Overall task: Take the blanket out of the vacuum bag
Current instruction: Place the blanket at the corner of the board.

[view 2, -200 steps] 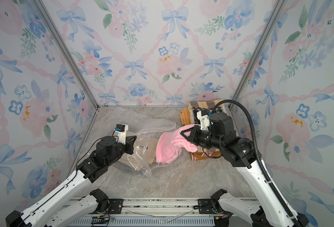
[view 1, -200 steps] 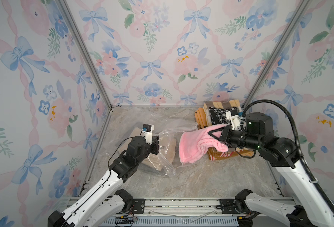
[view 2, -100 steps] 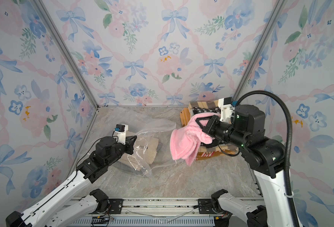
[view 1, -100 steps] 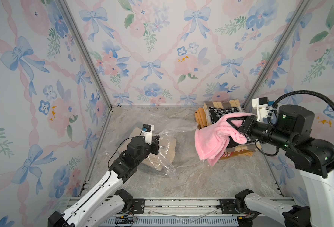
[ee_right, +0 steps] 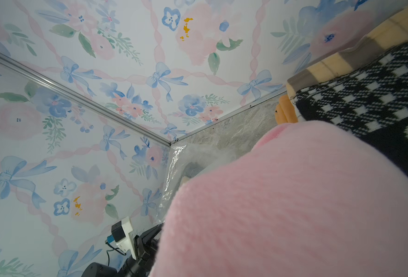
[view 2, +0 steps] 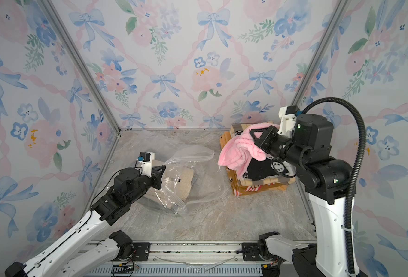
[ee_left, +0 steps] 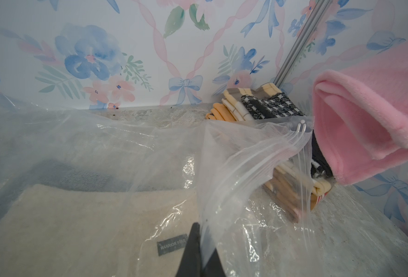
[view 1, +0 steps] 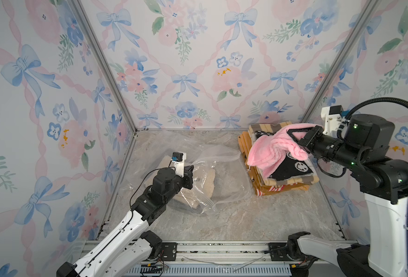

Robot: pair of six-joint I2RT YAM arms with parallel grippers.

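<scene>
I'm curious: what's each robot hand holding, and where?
Right gripper: pink blanket, at a bunched fold. Left gripper: vacuum bag, by its upper plastic layer.

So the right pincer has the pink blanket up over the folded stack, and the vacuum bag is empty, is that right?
Not quite. The vacuum bag is not empty: the left wrist view shows a cream blanket inside it, under the plastic. The rest holds: the right pincer has the pink blanket up over the folded stack.

Lab test booth: floral wallpaper panels [view 1: 198, 48], aluminium posts [view 1: 104, 64], marble-look tabletop [view 1: 246, 215].
</scene>
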